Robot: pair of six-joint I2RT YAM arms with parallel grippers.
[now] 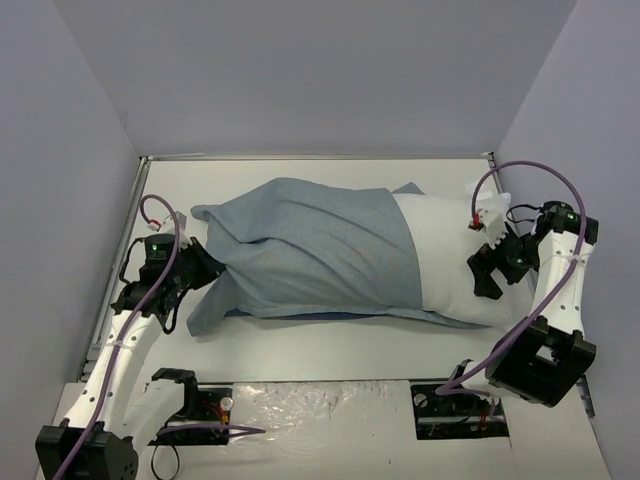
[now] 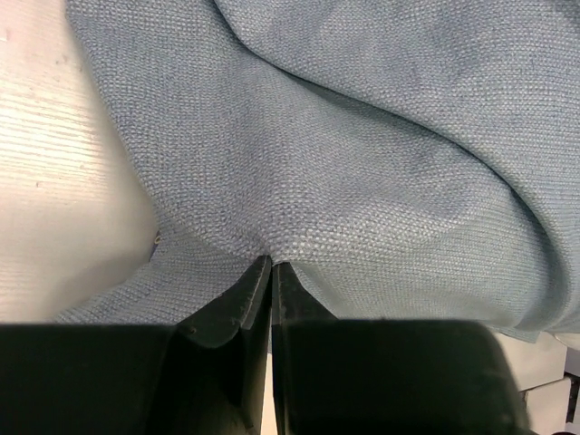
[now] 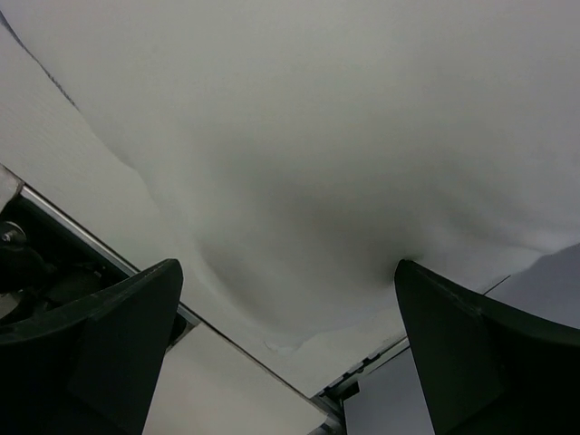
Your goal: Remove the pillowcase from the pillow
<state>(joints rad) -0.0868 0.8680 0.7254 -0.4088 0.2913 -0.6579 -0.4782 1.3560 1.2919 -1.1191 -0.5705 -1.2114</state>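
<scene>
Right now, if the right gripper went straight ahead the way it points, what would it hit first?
The pillow: the open right gripper faces its bare white end, with nothing between them. The gap looks small, though depth is hard to judge.

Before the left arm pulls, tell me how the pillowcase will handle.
Likely floppy: the pillowcase lies in loose folds, puckering where the left gripper pinches it. Probably light, yet it may drag the pillow it half covers.
</scene>
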